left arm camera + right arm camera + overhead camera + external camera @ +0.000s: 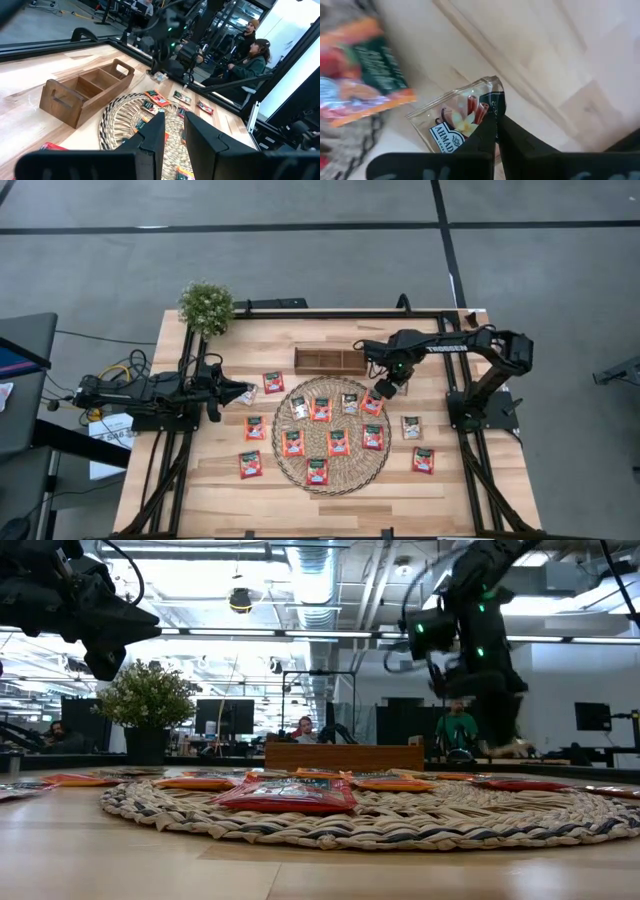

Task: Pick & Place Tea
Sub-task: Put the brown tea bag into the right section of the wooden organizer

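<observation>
Several red-orange tea sachets (321, 409) and two pale ones lie flat on the round straw mat (332, 476). More lie on the table around it, among them a pale one (411, 427) to its right. My right gripper (385, 388) hangs above the mat's far right edge, just right of the tray, shut on a pale sachet (462, 117). My left gripper (242, 393) is raised off the table left of the mat, its fingers (159, 135) a narrow gap apart with nothing between them. A pale sachet (248, 396) shows at its tip in the high view. My right gripper pinches the pale sachet between its two fingers at one edge near a corner (493, 102). The fingers come from above. The sachet is lifted clear of the table and sticks out sideways from the fingertips, tilted; the left wrist view shows it hanging under the gripper (159, 76).
A brown wooden compartment tray (330, 361) stands on the table beyond the mat. A potted plant (207, 307) sits at the far left corner. Bare wood lies near of the mat. People sit in the room beyond the table (250, 55).
</observation>
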{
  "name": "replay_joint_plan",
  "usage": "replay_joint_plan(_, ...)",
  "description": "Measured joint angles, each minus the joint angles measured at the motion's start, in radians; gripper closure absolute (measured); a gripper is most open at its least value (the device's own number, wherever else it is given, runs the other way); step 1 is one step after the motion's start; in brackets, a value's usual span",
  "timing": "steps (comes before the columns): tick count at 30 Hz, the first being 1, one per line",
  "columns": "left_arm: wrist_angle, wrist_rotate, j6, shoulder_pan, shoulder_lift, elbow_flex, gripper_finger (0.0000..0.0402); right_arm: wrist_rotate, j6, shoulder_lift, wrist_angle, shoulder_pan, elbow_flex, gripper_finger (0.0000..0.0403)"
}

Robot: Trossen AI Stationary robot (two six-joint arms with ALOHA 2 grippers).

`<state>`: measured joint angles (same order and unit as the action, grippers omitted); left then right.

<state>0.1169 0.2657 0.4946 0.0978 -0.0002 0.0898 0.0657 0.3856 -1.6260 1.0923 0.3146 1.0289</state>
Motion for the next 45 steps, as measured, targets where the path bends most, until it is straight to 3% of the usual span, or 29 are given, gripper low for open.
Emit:
replay_joint_plan(5, 0.002, 0.0, -0.002, 0.0, 0.0, 0.0, 0.0337, 0.116, -0.015, 0.001, 0.001, -0.089, 0.15, 0.0401)
replay_joint_plan(10, 0.002, 0.0, -0.004, 0.0, 0.0, 0.0, 0.0337, 0.332, -0.065, 0.002, -0.058, -0.181, 0.265, 0.0398)
replay_joint_plan(23, 0.026, 0.0, -0.008, 0.0, 0.0, 0.0, 0.0337, 0.785, -0.237, 0.001, -0.287, -0.313, 0.3, 0.04)
replay_joint_plan(35, 0.03, 0.0, -0.008, 0.0, 0.0, 0.0, 0.0337, 0.82, -0.237, -0.003, -0.347, -0.311, 0.25, 0.0401)
replay_joint_plan(45, 0.041, 0.0, -0.008, 0.0, 0.0, 0.0, 0.0337, 0.828, -0.238, -0.201, -0.372, -0.264, 0.251, 0.0398)
